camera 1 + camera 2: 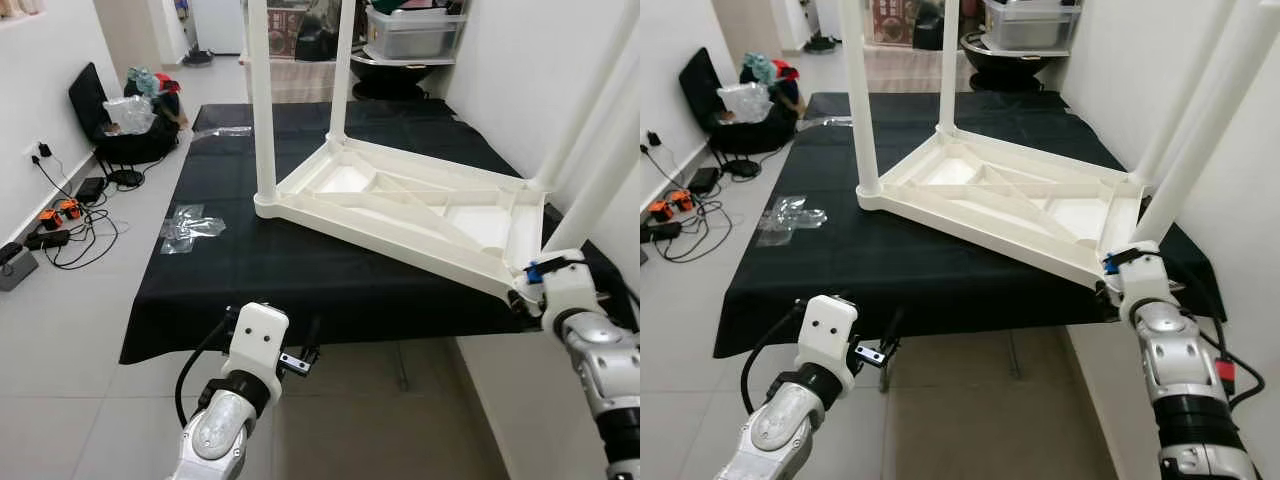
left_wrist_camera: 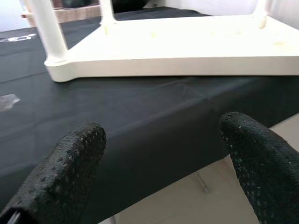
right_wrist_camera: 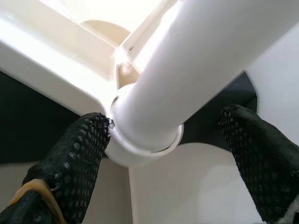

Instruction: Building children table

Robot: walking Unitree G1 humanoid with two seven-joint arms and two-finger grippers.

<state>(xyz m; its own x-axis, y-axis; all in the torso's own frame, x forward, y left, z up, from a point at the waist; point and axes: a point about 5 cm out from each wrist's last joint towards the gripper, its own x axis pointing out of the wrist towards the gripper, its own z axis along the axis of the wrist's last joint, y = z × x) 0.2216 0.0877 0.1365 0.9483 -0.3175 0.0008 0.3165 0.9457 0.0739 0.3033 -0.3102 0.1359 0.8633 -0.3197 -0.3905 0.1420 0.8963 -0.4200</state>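
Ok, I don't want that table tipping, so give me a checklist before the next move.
1. Upturned table on the black cloth: ok.
2. All four legs standing in their corners: ok.
3. Right gripper open around the near right leg at its base: ok.
4. That leg fully seated: cannot tell.
5. Left gripper open, holding nothing, short of the cloth's edge: ok.

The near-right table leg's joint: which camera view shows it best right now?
The right wrist view: the leg's base sits in its corner socket, between the open fingers. In the eye views the right gripper largely hides that joint. The left wrist view shows the table from the side, with that corner out of frame.
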